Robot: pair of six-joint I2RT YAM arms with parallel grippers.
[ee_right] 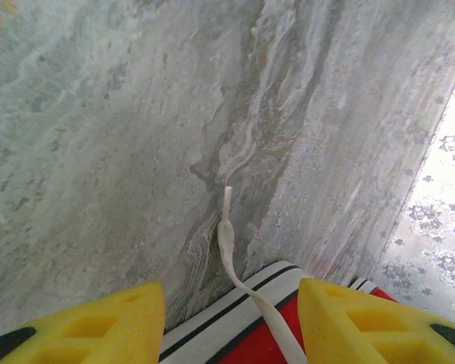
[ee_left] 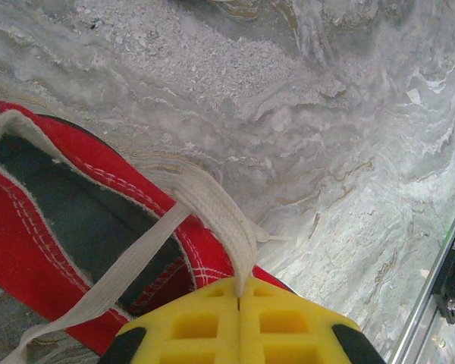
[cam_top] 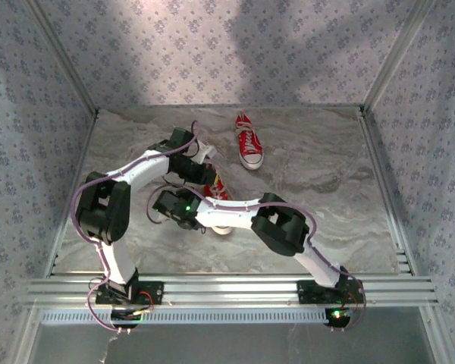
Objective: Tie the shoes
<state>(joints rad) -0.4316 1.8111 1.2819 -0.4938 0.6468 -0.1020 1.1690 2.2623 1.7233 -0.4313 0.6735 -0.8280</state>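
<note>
Now I am pinching a lace (ee_left: 212,208) of the mid-frame shoe (cam_top: 216,189) tight in my left pincer (ee_left: 239,292), my right pincer (ee_right: 229,292) gaping over a loose lace end (ee_right: 226,231) at lower centre, which I am judging must be grasped next for knotting.

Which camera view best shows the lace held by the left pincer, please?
Left wrist: the lace runs close-up into the shut left pincer. From the top, arms cover it; the right wrist shows a lace tip, perhaps another.
</note>
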